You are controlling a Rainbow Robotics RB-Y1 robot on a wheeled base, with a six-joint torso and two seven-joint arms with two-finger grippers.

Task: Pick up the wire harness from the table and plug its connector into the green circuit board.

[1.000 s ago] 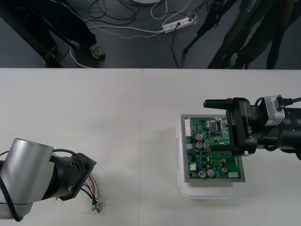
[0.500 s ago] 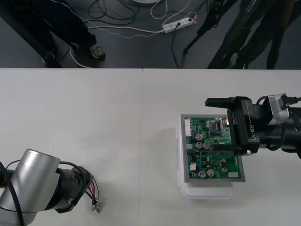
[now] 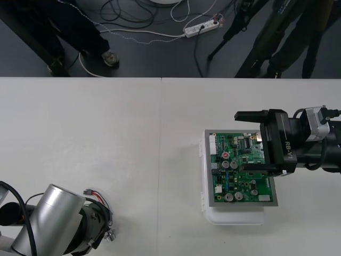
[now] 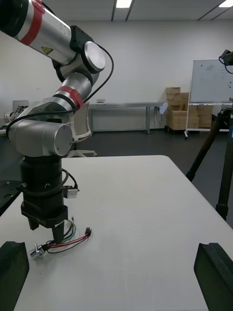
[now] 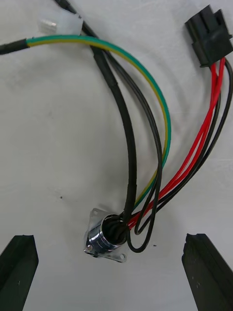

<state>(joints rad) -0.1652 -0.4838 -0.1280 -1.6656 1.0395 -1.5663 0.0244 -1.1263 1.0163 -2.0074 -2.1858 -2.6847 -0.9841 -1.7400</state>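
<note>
Your left gripper (image 5: 110,238), open, stands just over the harness (image 5: 130,146); the open right gripper (image 3: 240,141) is far right, at the board (image 3: 234,188)

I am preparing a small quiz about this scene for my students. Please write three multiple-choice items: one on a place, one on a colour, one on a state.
1. Where does the harness lie?
A in a box; B on the table, under the left gripper; C on a shelf.
2. What colour is the plug?
A blue; B black; C yellow.
3. How is the left gripper?
A open; B shut on the harness; C shut on nothing.

Key:
1 B, the left wrist view shows it flat on the table below that gripper.
2 B, the plug at the red wires' end is black.
3 A, its fingers stand far apart and hold nothing.
</note>
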